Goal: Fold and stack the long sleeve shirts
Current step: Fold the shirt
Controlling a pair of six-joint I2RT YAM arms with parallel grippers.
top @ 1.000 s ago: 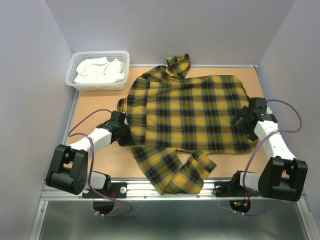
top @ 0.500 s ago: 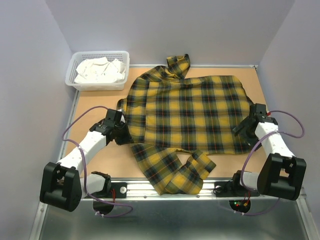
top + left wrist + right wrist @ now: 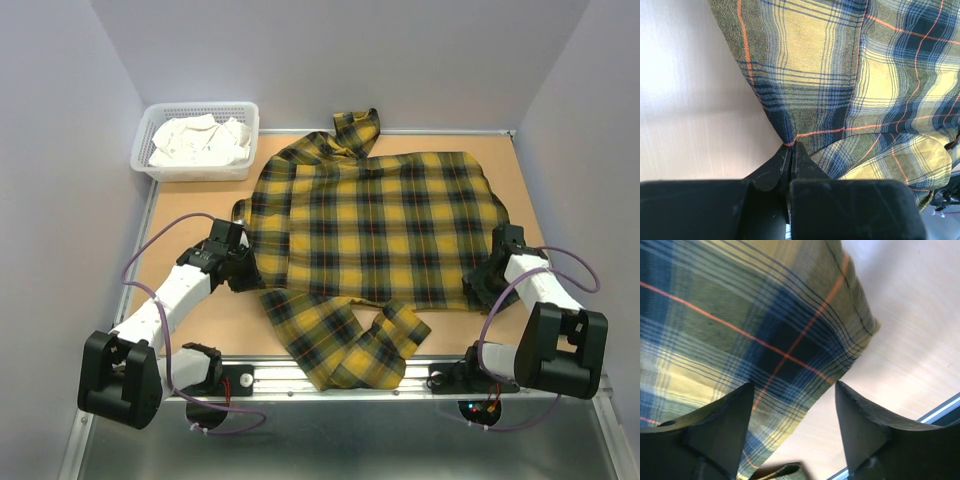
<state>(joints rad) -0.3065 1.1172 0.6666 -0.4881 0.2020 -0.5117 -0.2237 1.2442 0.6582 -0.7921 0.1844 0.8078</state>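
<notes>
**Second grasp being lined up**

The shirt is lying spread on the tabletop. The left gripper is pinching its left edge, clenched tight. The right gripper is sitting lower than a second ago, jaws spread astride the right hem corner. A fold grasp is probably coming.

The shirt lies spread on the table, left end effector and right end effector at its side edges.

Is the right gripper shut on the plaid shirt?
No: the right gripper is open, its fingers wide apart at a corner of the shirt.
</notes>
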